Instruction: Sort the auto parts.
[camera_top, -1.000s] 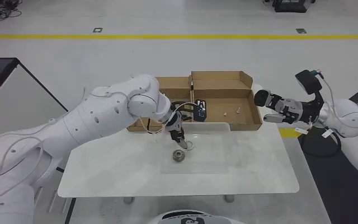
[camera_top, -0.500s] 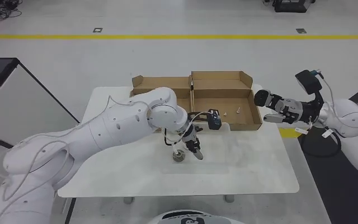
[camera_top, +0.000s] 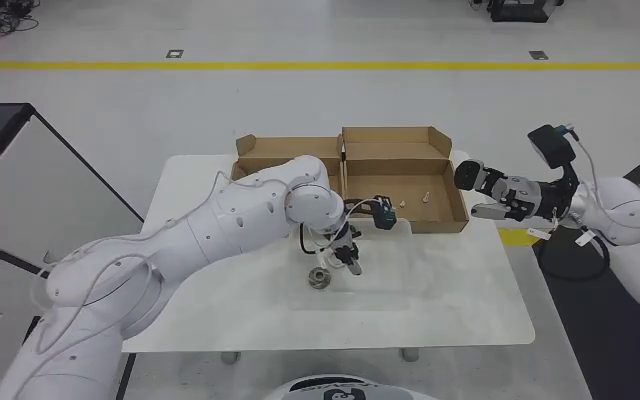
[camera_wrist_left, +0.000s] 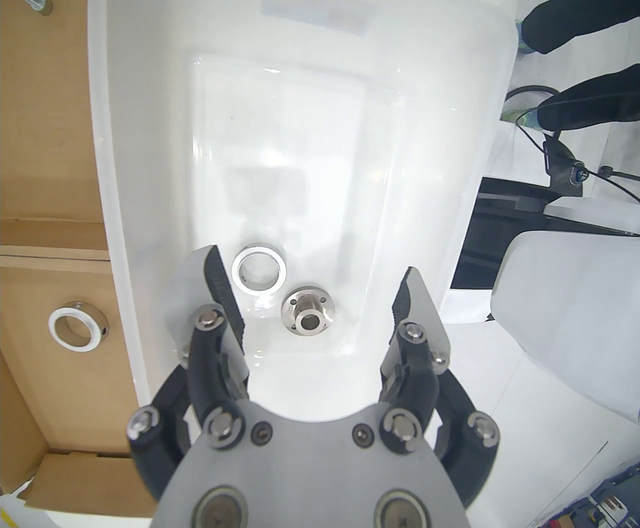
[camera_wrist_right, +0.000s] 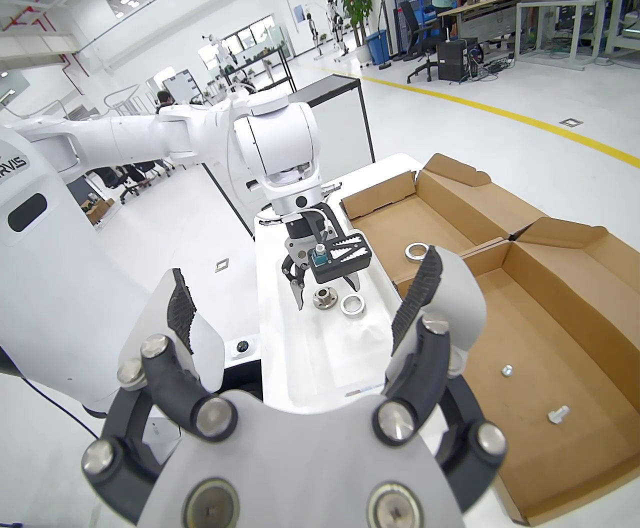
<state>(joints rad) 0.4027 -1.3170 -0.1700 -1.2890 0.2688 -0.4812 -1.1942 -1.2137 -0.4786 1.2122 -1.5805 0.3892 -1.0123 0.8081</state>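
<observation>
White tabletop (camera_top: 470, 300) in a big open hall, yellow line (camera_top: 300, 65) on the floor behind. So the flanged hub (camera_wrist_left: 307, 316) sits just below the middle of the top view, inside a clear tray (camera_top: 385, 285). Flange down, neck and bore pointing straight up, so its axis is vertical. Just beside it a loose ring (camera_wrist_left: 259, 267) lies flat, hole up. The left end effector (camera_wrist_left: 310, 280) hangs right over the hub, fingers spread wide, one either side of it, gripping nothing. Upper middle of the frame, two open cardboard boxes (camera_top: 400, 150) sit side by side. The left one in the picture has a second ring (camera_wrist_left: 77, 325) lying flat in it; the right one has a bolt (camera_wrist_right: 558, 414) and a nut (camera_wrist_right: 506, 370). Over at the right edge of the frame, past the boxes, the right end effector (camera_wrist_right: 305, 270) is spread apart too and empty.
</observation>
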